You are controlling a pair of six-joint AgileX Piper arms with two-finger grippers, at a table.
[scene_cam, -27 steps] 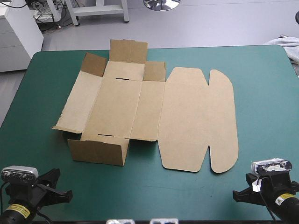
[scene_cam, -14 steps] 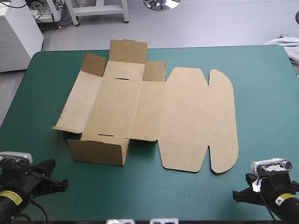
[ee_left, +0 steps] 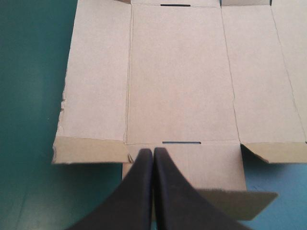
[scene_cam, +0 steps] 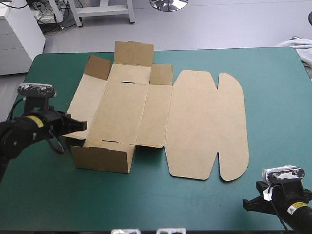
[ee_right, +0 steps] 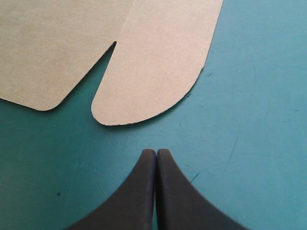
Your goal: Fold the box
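While part-flat, box [scene_cam: 122, 109] crosswise, lid [scene_cam: 204, 122] rightward

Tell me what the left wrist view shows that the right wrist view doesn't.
Only the left wrist: the box's base panel with two slots, side panels, and the left gripper shut over the end wall. Only the right wrist: the lid's rounded tab and notch, flat, with the right gripper shut over bare teal-green cover, short of the board. Both: brown board, cover, shut black fingers.
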